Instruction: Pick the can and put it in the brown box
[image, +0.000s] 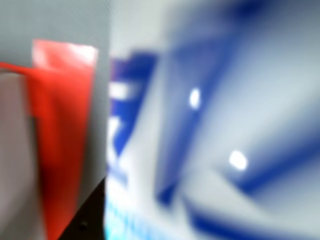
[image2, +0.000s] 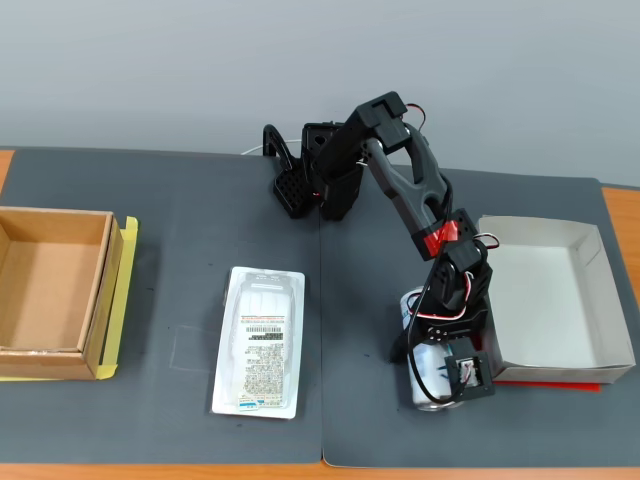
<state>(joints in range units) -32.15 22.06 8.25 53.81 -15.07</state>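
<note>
Can (image2: 421, 352) under end effector (image2: 428, 375), dark mat (image2: 180, 330), grey wall.

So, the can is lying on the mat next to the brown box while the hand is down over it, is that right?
Not quite: the fixed view shows the can beside the white box, under the hand. The brown box sits empty at the mat's far left.

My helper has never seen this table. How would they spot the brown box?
On the dark mat, look to the far left edge in the fixed view. The brown box sits there on yellow paper: tan cardboard, empty, unlike the white box at right.
</note>
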